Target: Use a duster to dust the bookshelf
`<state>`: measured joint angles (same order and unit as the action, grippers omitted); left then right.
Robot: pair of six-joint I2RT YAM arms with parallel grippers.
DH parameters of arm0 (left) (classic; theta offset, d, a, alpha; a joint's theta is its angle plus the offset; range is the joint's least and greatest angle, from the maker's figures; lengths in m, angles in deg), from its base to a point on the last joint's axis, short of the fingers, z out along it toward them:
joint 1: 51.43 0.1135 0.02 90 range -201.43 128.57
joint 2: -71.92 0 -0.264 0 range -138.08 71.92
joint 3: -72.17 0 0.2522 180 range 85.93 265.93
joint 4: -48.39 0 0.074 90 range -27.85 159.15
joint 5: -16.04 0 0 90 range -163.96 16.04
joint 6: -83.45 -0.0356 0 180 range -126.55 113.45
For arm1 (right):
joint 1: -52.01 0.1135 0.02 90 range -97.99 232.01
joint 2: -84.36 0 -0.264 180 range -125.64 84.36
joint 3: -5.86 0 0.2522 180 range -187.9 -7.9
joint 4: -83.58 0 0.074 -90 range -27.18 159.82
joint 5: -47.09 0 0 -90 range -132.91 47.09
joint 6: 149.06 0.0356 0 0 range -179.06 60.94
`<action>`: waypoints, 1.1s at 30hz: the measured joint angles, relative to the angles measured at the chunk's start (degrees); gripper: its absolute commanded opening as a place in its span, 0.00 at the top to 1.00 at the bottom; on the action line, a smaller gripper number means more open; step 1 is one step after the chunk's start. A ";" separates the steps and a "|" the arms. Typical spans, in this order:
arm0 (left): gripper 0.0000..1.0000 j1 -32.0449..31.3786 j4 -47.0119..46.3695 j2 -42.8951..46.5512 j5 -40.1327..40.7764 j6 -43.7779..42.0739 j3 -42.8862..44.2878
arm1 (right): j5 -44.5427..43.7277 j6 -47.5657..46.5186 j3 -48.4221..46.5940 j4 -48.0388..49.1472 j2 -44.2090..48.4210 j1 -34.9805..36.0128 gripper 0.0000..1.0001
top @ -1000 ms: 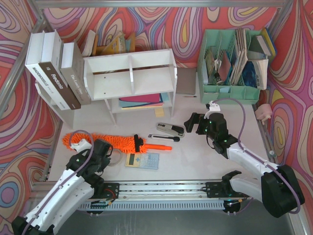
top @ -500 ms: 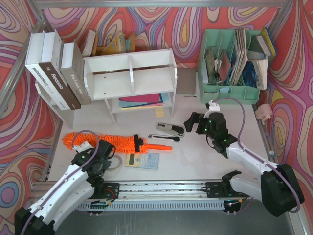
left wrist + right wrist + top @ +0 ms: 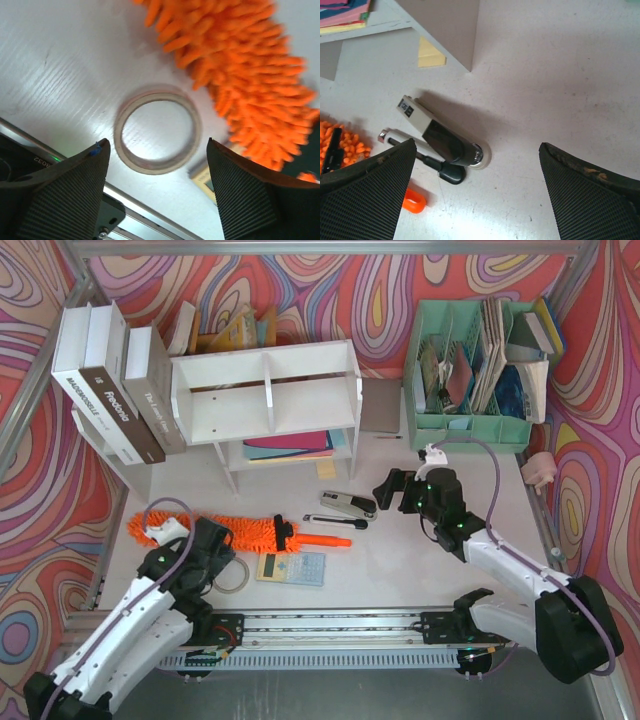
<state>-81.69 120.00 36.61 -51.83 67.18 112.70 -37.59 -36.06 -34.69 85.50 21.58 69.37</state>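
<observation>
Both sets of jaws gaped wide, nothing held | left gripper (image 3: 156, 145) hung over a smooth round tape ring (image 3: 118, 137), ribbed black pads (image 3: 60, 200) either side | fluffy orange duster (image 3: 240, 530) lay on the table (image 3: 400, 552) just beside the ring, in front of the white shelf (image 3: 270, 390) | right gripper (image 3: 476, 150) hung over a blocky stapler (image 3: 445, 141)

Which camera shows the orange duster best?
The top view: the duster runs from fluffy end to handle, the left arm covering part. Left wrist shows only some fluff; right wrist just an edge and the handle tip.
</observation>
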 measured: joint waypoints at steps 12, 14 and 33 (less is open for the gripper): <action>0.04 0.02 -1.99 1.03 5.62 -12.44 12.33 | -0.04 2.82 -5.11 -0.83 0.68 9.14 0.02; 0.02 0.02 -3.04 1.29 5.68 -15.41 12.61 | -0.83 3.26 -5.90 -0.85 0.07 11.50 0.02; 0.01 0.04 -4.35 1.20 4.42 -35.76 28.11 | -11.61 8.98 -16.20 -4.13 -14.60 26.62 0.07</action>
<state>-81.65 115.65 37.81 -47.41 31.43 140.80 -49.19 -27.07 -50.89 81.37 6.98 95.99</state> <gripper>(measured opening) 0.984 0.943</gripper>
